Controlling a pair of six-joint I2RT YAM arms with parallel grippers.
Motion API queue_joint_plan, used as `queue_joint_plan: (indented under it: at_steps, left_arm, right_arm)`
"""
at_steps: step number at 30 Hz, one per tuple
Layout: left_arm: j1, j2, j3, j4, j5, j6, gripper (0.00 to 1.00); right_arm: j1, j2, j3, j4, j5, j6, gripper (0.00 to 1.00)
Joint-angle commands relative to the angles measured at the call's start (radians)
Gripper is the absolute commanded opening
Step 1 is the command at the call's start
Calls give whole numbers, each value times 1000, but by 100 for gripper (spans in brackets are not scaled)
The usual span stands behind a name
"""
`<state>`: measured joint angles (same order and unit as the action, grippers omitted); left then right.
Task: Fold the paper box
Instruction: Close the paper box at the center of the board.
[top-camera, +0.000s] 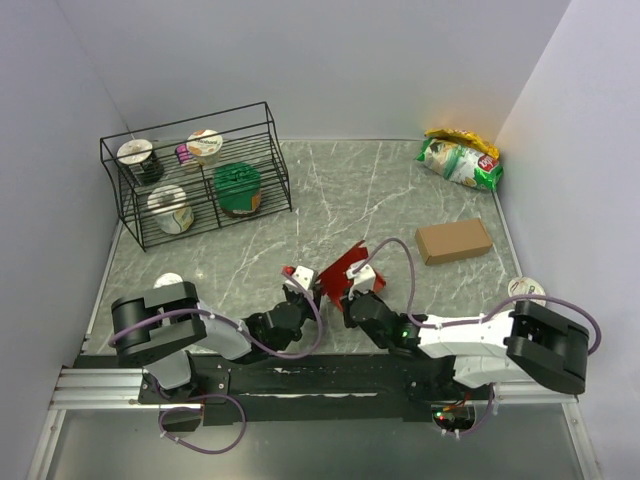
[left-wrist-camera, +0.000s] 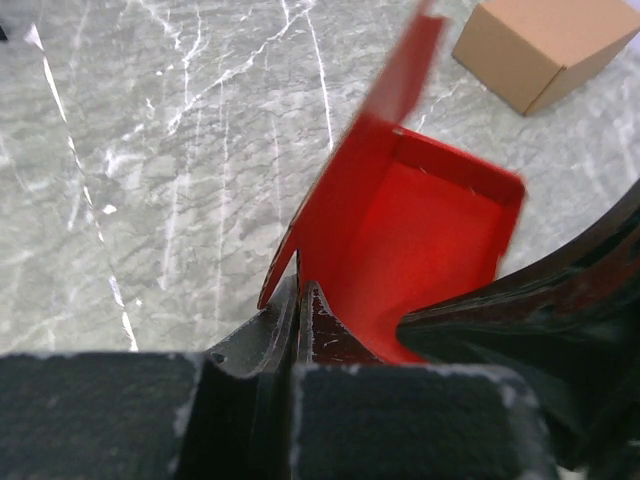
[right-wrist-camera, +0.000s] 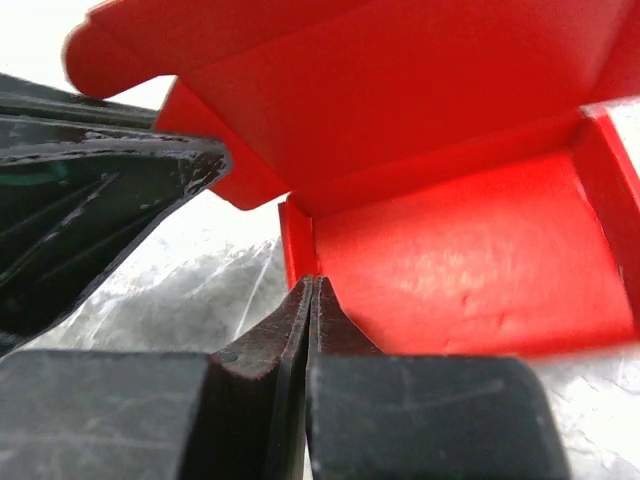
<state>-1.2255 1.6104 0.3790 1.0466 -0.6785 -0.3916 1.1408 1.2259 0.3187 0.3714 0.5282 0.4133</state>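
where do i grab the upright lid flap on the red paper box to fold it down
Probably pinch the lid flap near its free top edge, coming from above: it stands tilted up off the paper box. The left gripper is shut on the lid flap and the right gripper is shut at a box wall, so one would have to release first.

Paper box (top-camera: 340, 268): bright red, plain. Table (top-camera: 380, 190): grey marble pattern, white veins. Cardboard box (top-camera: 454, 241): plain brown. Wire rack (top-camera: 190, 185): black. Snack bag (top-camera: 460, 160): green, yellow. Cable (top-camera: 412, 280): purple. Left gripper (left-wrist-camera: 300, 290), right gripper (right-wrist-camera: 312, 285): black.
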Motion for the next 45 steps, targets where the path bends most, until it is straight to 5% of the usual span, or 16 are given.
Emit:
queue_joint_plan:
  at_steps: [1,3,4,7,11,14,19,26,37,45]
  left_arm:
    - [-2,-12,29,38,51,219,1]
    - [41,-33,32,14,124,311,1]
    - [66,-67,34,-31,182,322,1]
    - [170,-148,29,-108,400,372,1]
    - [268,-222,63,-310,574,476,1]
    - [334,-256,103,-448,661,516,1]
    - [400,-288,150,-560,795,550,1]
    - [440,-259,210,-632,861,560,1]
    - [457,-233,215,-620,873,557,1]
    - [460,-207,235,-631,882,570,1]
  right_arm:
    - [8,-107,65,-67,-62,-49,11]
    - [5,-193,92,-156,-86,-62,30]
    - [1,-227,97,-178,-103,-95,47]
    - [-62,-357,114,-275,-189,-137,71]
    - [-367,-421,140,-345,-486,-172,87]
    - [-472,-347,187,-365,-634,-232,87]
    - [-670,-211,246,-301,-884,-327,72]
    - [-702,-121,287,-276,-919,-462,70]
    - [-704,-34,321,-272,-850,-507,43]
    - [-701,-42,309,-246,-836,-511,34]
